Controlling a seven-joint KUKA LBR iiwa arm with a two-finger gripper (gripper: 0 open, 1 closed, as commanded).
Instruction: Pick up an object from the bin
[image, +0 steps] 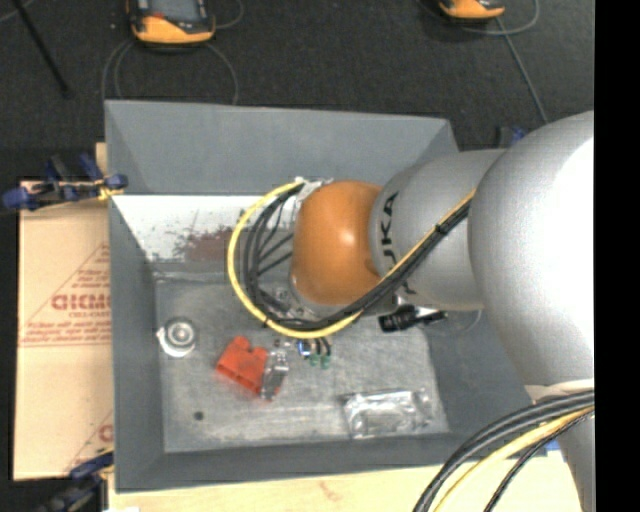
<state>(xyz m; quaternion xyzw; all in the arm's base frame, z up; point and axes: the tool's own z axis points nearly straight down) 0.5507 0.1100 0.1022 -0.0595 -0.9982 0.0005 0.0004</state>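
Observation:
My gripper (273, 376) hangs low over the middle of the bin floor, beneath the arm's orange cover. Its tip sits right against the right edge of a red, blocky plastic piece (240, 361), which lies flat on the floor. Whether it grips that piece I cannot tell. A small green and blue item (318, 353) lies just to the right of the gripper, partly under the arm.
A white round cap-like thing (178, 336) rests at the left of the floor. A clear crumpled plastic bag (386, 412) lies near the front right corner. The arm and its cables cover the back right of the bin.

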